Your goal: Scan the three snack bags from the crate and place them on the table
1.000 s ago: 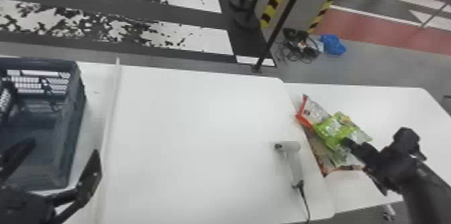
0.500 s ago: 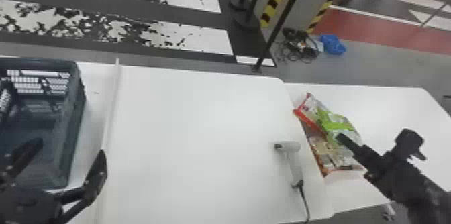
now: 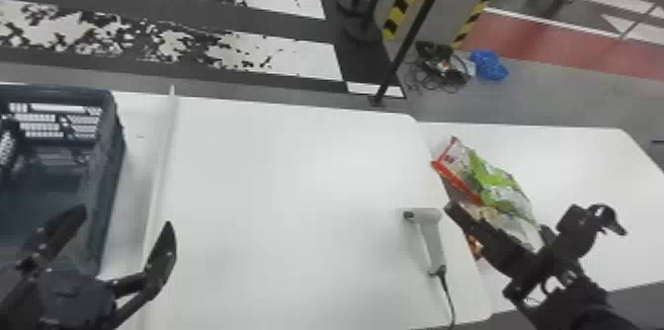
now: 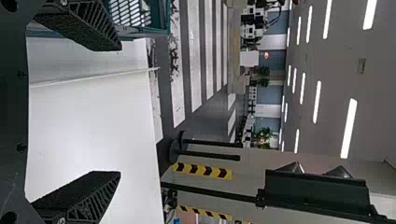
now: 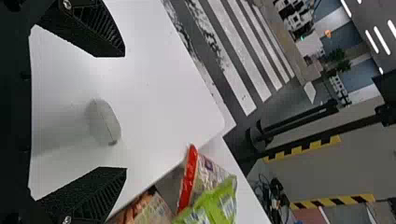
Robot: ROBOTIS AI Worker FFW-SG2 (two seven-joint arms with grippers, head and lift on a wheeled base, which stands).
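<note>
My left gripper (image 3: pixel 125 220) stands open beside the dark crate (image 3: pixel 104 190); in the left wrist view its fingers are wide apart, the left gripper (image 4: pixel 121 111) holding nothing. At the right, my right gripper (image 3: pixel 499 245) is between the scanner (image 3: pixel 431 240) and the near part of the bag pile. In the right wrist view the right gripper (image 5: pixel 125 113) is open, with the scanner (image 5: pixel 103 122) lying beyond the gap between its fingers. A green bag (image 3: pixel 494 176) rests against a red-and-white bag (image 3: pixel 457 166), over an orange-brown bag (image 5: pixel 145 210).
The large white table (image 3: pixel 296 181) carries the scanner near its right edge, its cable (image 3: pixel 448 299) running to the near edge. A raised strip (image 3: pixel 160 166) separates it from the crate's side. The bags lie on the adjoining right table (image 3: pixel 593 166).
My right gripper has let go of the green bag, which has settled on the pile, and has moved left toward the scanner. My left gripper has shifted slightly right.
</note>
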